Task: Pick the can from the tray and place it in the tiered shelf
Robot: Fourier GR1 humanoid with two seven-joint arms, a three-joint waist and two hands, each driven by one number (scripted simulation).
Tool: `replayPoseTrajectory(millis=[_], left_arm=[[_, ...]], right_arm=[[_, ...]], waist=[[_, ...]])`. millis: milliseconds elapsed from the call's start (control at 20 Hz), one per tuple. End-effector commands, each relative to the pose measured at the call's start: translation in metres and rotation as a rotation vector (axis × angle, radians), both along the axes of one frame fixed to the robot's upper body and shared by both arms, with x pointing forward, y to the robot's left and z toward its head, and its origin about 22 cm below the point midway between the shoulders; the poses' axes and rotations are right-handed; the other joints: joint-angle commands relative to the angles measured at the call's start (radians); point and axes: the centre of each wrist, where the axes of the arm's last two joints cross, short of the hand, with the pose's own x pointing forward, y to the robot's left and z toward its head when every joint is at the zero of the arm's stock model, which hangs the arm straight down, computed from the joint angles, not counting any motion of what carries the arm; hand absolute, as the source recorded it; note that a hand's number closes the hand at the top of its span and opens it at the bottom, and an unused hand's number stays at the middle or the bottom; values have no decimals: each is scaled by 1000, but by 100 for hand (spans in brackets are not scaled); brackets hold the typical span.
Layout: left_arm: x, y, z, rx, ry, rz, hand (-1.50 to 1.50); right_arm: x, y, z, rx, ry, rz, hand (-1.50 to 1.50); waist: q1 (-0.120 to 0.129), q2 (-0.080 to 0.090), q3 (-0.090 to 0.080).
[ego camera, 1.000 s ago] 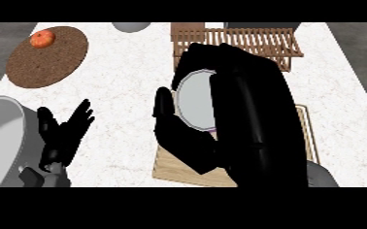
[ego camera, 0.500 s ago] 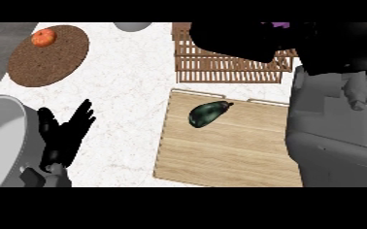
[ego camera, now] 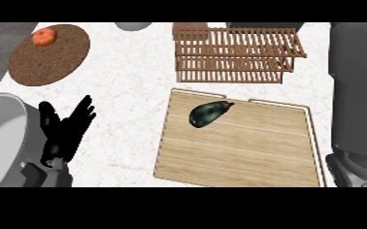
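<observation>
head view: left hand (ego camera: 66, 128) rests open at the lower left, fingers straight, holding nothing; the right hand isn't visible, only its grey forearm (ego camera: 349, 87) at the right edge. no can shows; a dark eggplant (ego camera: 208, 113) lies on the wooden tray (ego camera: 243, 150), just below the tiered shelf (ego camera: 237, 53)

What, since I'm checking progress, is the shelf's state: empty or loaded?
Empty, as far as shows: the shelf has bare slats, no can on them. The tray holds only an eggplant.

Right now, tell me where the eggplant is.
In the head view, the eggplant lies on the wooden tray, near its upper-left corner, just below the tiered shelf.
</observation>
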Motion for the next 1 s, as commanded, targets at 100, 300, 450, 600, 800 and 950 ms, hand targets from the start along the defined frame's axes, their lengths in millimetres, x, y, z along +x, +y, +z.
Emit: replayPoseTrajectory(millis=[100,300,450,600,800,950], left_arm=[[-18,-1,1,-4,0,-40,0],[0,16,6,-9,2,-10,0],[-4,10,-11,-2,-7,-11,0],[0,5,-8,-1,-5,5,0],[8,-1,-4,-6,-9,-16,0],[5,-12,4,-2,7,-16,0]], right_arm=[[44,-4,0,-67,72,-13,150],[56,-21,-22,-101,73,13,150],[68,-24,-54,-108,51,-4,150],[79,-14,-66,-79,60,-14,150],[100,-26,-45,-116,26,-15,150],[104,-35,-62,-108,11,-10,150]], waist=[[22,3,0],[4,2,0],[2,3,0],[4,3,0],[14,6,0],[9,3,0]])
